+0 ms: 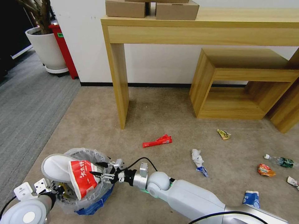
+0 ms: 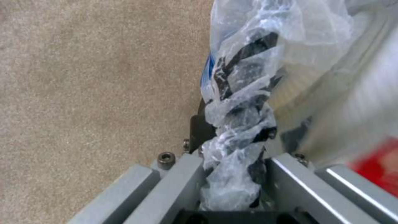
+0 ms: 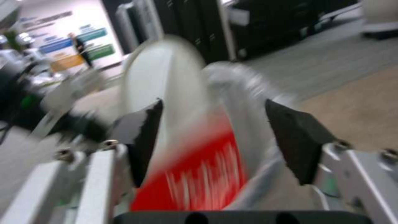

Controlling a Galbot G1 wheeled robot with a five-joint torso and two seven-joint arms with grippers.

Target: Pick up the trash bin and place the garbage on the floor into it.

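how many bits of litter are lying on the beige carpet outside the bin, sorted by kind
wrappers: 6 (red, yellow-green, small blue-white, orange, white at the edge, blue-white pack)
tissues: 1
bottles: 1
total: 8, leaving out what is in the trash bin

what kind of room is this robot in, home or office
Probably an office or a mock-up room in one. Wooden console table with cardboard boxes against a plain white wall, beige carpet beside grey ribbed carpet, a large potted plant, and display boards in the room behind.
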